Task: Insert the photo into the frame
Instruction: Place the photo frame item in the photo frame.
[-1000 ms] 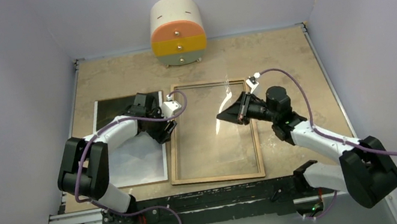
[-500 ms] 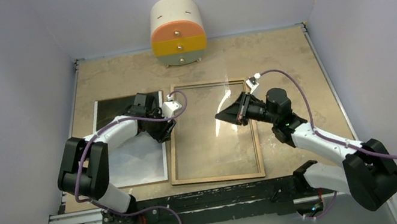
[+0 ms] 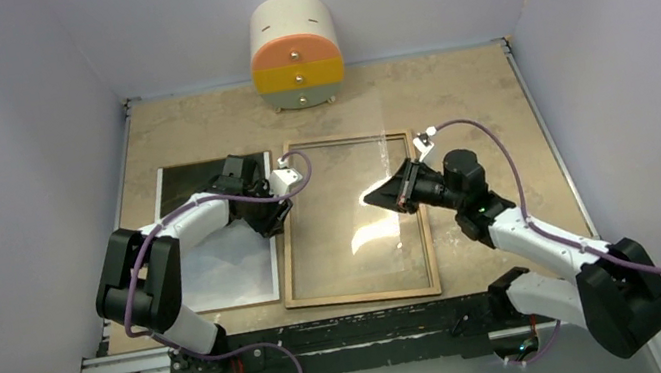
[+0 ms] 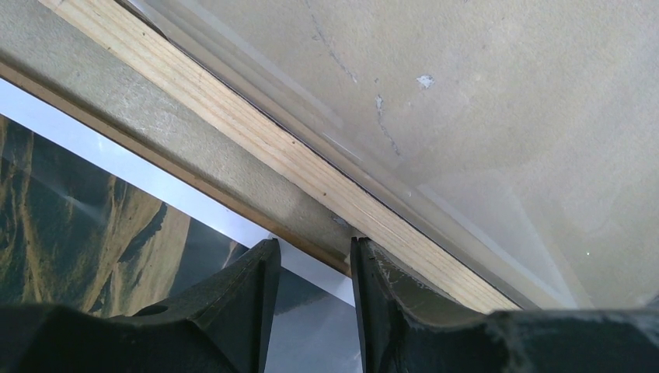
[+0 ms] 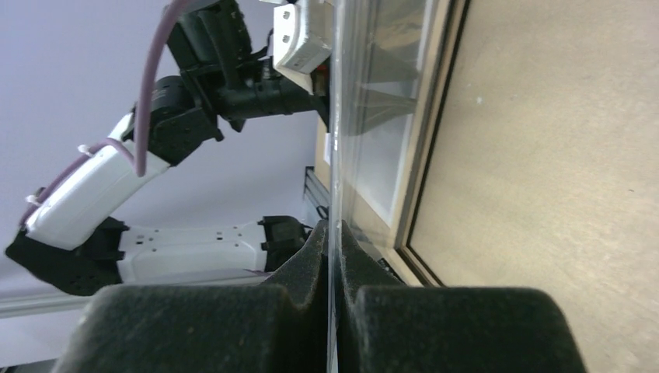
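Tabletop: carrying the frame, the photo and a small rounded chest of drawers, which is standing at the middle of the far edge.
Frame: lying flat at the tabletop's middle, open, with no back in it, its long sides running from the near edge towards the far edge.
Photo: lying picture side up on the left part of the tabletop, its right edge running just beside the frame's left rail.
Left end effector: reaching down at the photo's right edge, fingers standing slightly apart, one over the print and one by the frame's rail; whether they are pinching the edge cannot be told.
Right end effector: clamping together on the edge of the clear glass pane and holding it tilted above the frame's right half.
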Robot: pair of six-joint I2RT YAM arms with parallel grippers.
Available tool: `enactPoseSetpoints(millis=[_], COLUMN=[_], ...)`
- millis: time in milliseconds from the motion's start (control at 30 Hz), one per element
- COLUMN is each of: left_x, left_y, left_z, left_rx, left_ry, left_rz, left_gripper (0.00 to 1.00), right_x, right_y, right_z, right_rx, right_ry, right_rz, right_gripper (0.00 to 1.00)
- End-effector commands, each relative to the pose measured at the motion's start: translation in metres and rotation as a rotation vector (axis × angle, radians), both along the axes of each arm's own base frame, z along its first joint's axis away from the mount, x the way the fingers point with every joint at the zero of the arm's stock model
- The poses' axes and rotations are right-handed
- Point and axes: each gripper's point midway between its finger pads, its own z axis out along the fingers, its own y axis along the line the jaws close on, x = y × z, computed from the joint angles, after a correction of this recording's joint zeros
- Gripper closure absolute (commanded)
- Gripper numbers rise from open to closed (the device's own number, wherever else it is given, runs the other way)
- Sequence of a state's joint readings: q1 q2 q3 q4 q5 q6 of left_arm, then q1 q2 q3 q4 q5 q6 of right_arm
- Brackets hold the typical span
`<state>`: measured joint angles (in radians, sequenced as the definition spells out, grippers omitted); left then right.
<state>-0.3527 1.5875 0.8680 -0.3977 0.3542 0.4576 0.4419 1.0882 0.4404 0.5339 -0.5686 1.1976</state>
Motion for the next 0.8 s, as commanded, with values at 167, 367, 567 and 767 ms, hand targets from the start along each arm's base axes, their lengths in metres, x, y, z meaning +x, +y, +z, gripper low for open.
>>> enactPoseSetpoints(millis=[167, 367, 567, 767], left_x=[0.002, 0.001, 0.0, 0.0], left_y=[-0.001, 0.0, 0.001, 0.001], left_z=[0.004, 0.004, 0.004, 0.005], left_rx=[-0.019, -0.018, -0.012, -0.011], left_ry=[-0.033, -0.032, -0.032, -0.036], left_rz=[-0.015, -0.017, -0.019, -0.018], left_gripper=[0.59, 0.59, 0.59, 0.59], right_x=[-0.016, -0.015, -0.012, -0.016], right_y=[-0.02, -0.023, -0.02, -0.025], right_z=[-0.043, -0.058, -0.061, -0.078], right_rx=[-0.162, -0.197, -0.199, -0.24], right_ry=[0.037, 0.052, 0.046, 0.087], right_rz=[-0.013, -0.001, 0.016, 0.004], right_gripper=[1.0, 1.0, 1.0, 1.0])
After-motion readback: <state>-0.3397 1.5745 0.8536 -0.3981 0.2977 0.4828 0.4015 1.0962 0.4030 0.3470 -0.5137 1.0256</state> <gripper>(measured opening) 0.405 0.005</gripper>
